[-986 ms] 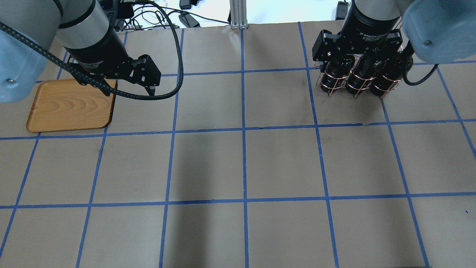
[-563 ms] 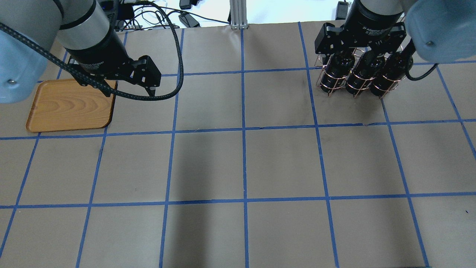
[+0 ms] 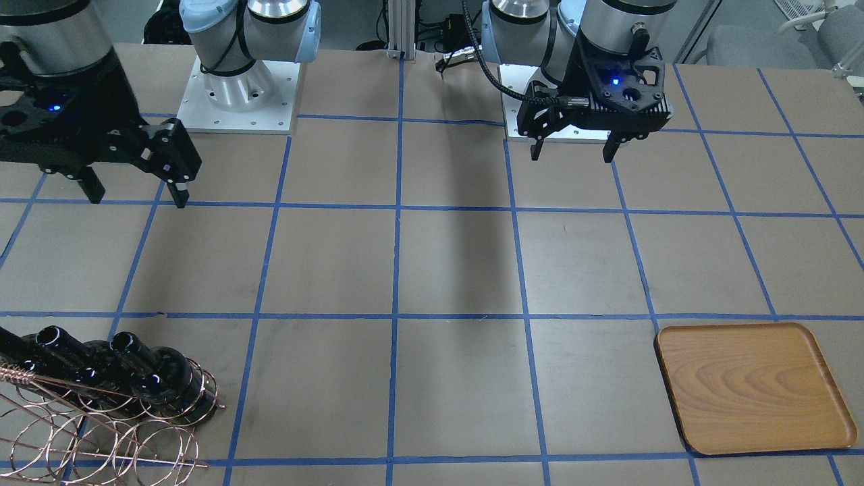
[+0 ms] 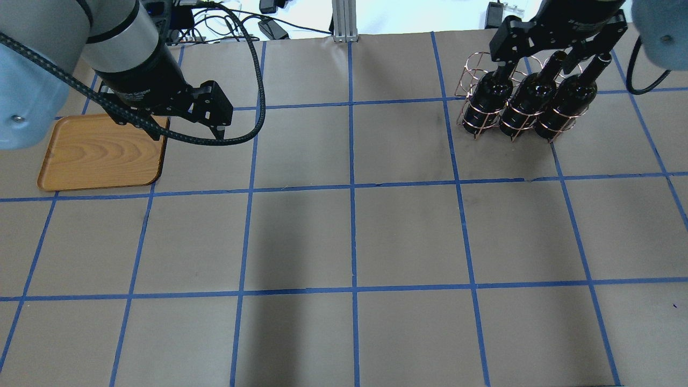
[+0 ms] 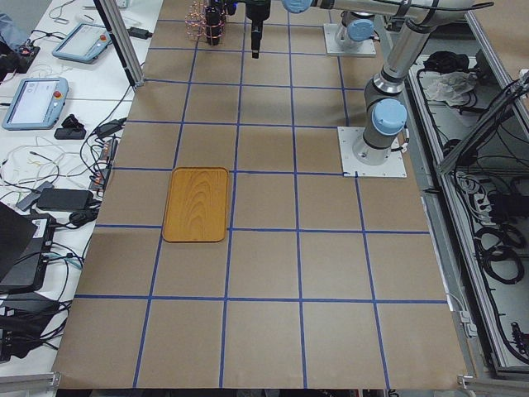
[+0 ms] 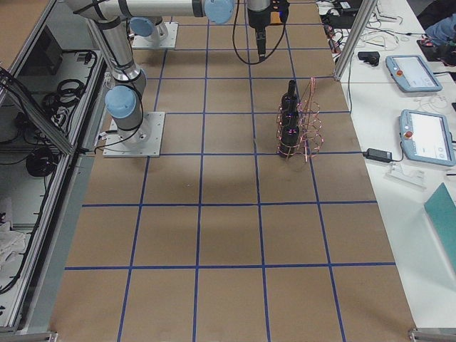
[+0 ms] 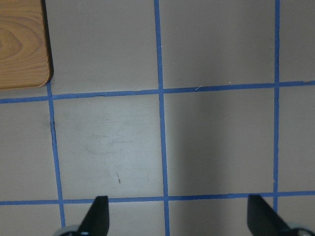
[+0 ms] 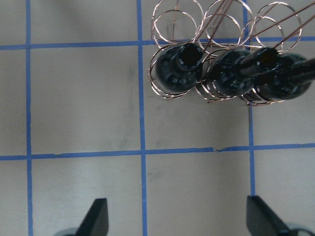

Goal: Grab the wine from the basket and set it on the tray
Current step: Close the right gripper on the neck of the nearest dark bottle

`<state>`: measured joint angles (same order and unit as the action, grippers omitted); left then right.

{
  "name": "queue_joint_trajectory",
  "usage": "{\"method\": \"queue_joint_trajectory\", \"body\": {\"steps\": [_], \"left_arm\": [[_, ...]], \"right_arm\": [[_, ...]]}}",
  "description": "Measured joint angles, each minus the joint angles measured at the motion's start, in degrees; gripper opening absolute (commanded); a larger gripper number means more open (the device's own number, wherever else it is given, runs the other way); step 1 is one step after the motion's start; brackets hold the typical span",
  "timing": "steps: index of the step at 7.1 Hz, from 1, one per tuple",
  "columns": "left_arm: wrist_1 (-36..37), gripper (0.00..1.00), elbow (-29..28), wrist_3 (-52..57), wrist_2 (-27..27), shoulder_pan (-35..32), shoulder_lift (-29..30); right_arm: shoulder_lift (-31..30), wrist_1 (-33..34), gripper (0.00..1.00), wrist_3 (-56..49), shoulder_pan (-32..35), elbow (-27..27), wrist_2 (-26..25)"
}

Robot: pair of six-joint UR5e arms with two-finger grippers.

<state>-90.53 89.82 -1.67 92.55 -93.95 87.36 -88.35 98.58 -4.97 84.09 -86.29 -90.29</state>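
Three near-black wine bottles stand side by side in the copper wire basket at the far right. They also show in the right wrist view and the front view. My right gripper is open and empty, raised above the bottle necks and touching nothing; it also shows in the front view. The wooden tray lies flat and empty at the far left. My left gripper is open and empty, hovering beside the tray's right edge.
Brown paper with a blue tape grid covers the table. Cables and devices lie beyond the far edge. A metal post stands at the far middle.
My right gripper has moved right and toward the far edge, uncovering the bottles' necks; it stays open. The bottles, basket, tray and left arm have not moved.
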Motion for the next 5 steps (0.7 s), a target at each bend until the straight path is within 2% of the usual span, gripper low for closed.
{"method": "queue_joint_trajectory", "body": {"steps": [1,2,5], "left_arm": [[0.0,1.0,0.0,0.0,0.0,0.0,0.0],[0.0,1.0,0.0,0.0,0.0,0.0,0.0],[0.0,1.0,0.2,0.0,0.0,0.0,0.0]], "right_arm": [[0.2,1.2,0.82,-4.5,-3.4,0.2,1.2],[1.1,2.9,0.82,-7.9,-5.8,0.2,1.8],[8.7,10.1,0.82,-10.4,-8.0,0.2,1.4]]}}
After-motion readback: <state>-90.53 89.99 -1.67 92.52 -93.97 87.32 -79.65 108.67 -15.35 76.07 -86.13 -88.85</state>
